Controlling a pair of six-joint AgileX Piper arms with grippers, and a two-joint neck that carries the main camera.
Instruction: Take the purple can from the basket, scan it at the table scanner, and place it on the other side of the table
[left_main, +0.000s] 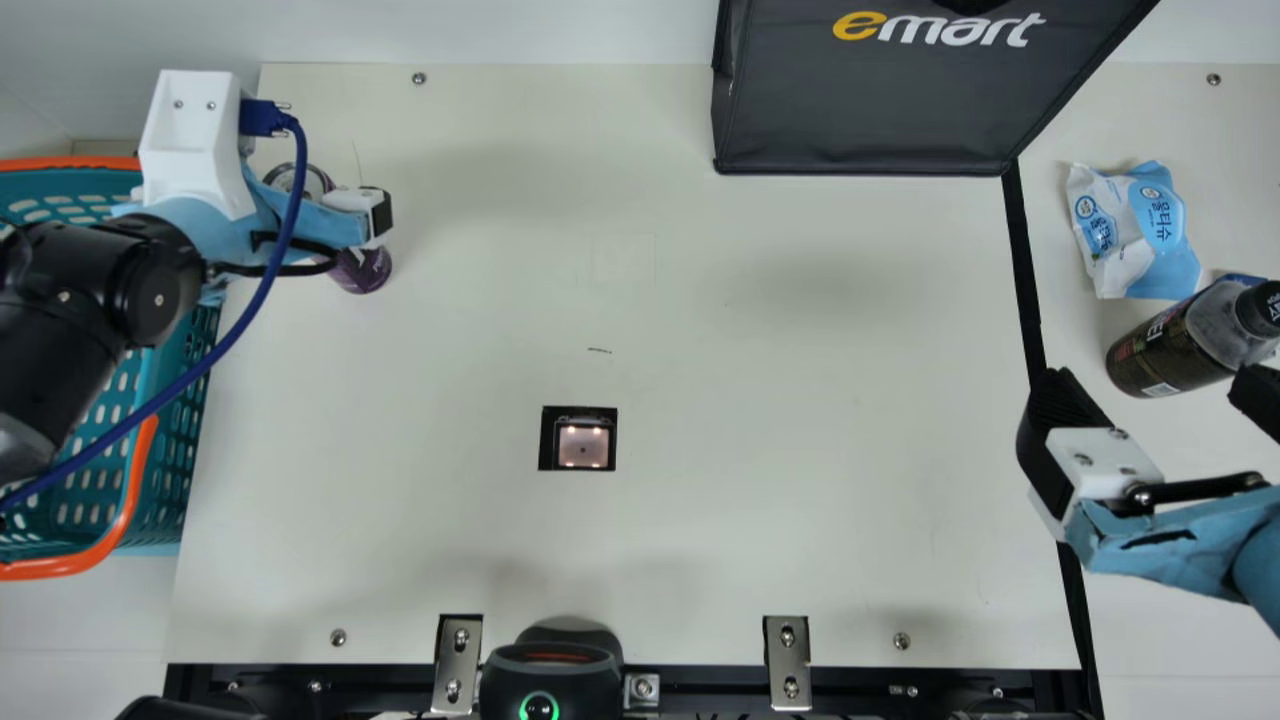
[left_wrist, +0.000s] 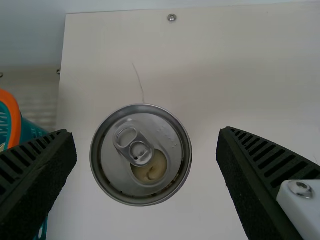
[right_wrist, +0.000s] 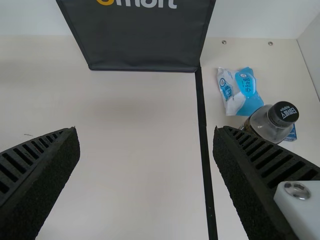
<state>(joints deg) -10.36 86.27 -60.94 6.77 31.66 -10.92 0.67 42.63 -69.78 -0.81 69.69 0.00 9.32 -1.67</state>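
Near the far left corner of the table (left_main: 800, 350), just beside the basket (left_main: 137, 480), the purple can (left_main: 361, 272) stands upright on the table, with the left gripper (left_wrist: 146, 132) spread around its top, neither finger touching it. The step in hand looks like the grasp before scanning. The likeliest trouble is a poor grip: if the fingers close only around the metal lid, the can may slip or swing when lifted, and if one finger meets it first, it may be shoved or tipped. The lid's mouth appears open in the left wrist view, so a tilt could spill whatever is inside; I cannot tell if it is full. The basket's rim lies near one finger, and a sideways move made too low could catch it. The blue cable (left_main: 262, 293) loops from the left wrist over the basket and might snag there. At the table scanner (left_main: 583, 447), towards the table's near edge, the scan could fail if the barcode is turned away or covered by a finger; I cannot see where the code is. The right gripper (right_wrist: 145, 129) is also spread, with nothing between its fingers, above the table's right part. If the can is handed over, mistimed opening could drop it; set down carelessly beyond the black strip (left_main: 1022, 260), it could knock the bottle (left_main: 1165, 352) or the wet wipe pack (left_main: 1140, 230).
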